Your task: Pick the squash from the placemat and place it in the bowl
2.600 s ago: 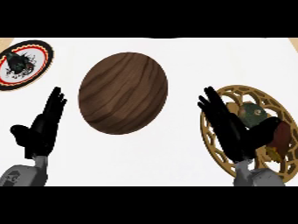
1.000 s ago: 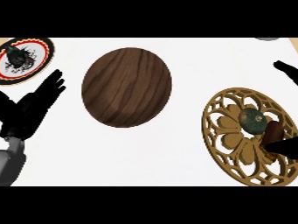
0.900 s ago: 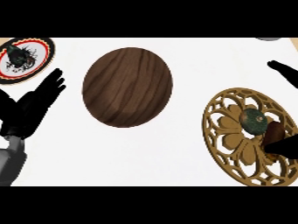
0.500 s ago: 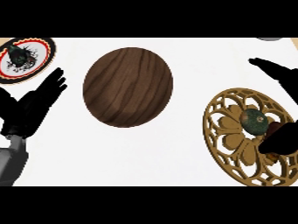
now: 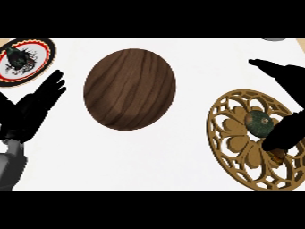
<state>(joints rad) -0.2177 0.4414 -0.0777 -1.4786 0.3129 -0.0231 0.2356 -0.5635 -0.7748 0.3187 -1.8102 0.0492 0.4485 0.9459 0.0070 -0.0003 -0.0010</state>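
Squash (image 5: 259,123) sits on the gold lattice placemat (image 5: 237,154) at the right side of the counter, dark green, not lifted. Right hand (image 5: 292,89) is over the placemat's upper right, fingers spread apart, thumb side reaching down past the squash toward a small brown item (image 5: 276,154) just below it; nothing is clamped yet, and I can't tell if any finger actually touches the squash. Wooden bowl (image 5: 129,88) lies near the middle of the counter, well apart from the placemat, nothing inside it. Left hand (image 5: 26,107) rests open at the left edge, fingers up, below a patterned plate (image 5: 21,59) holding something dark. Progress judgement: early stage, the hand is set over the target with the grasp not made. Left to do: close on the squash, lift, carry left to the bowl, release.
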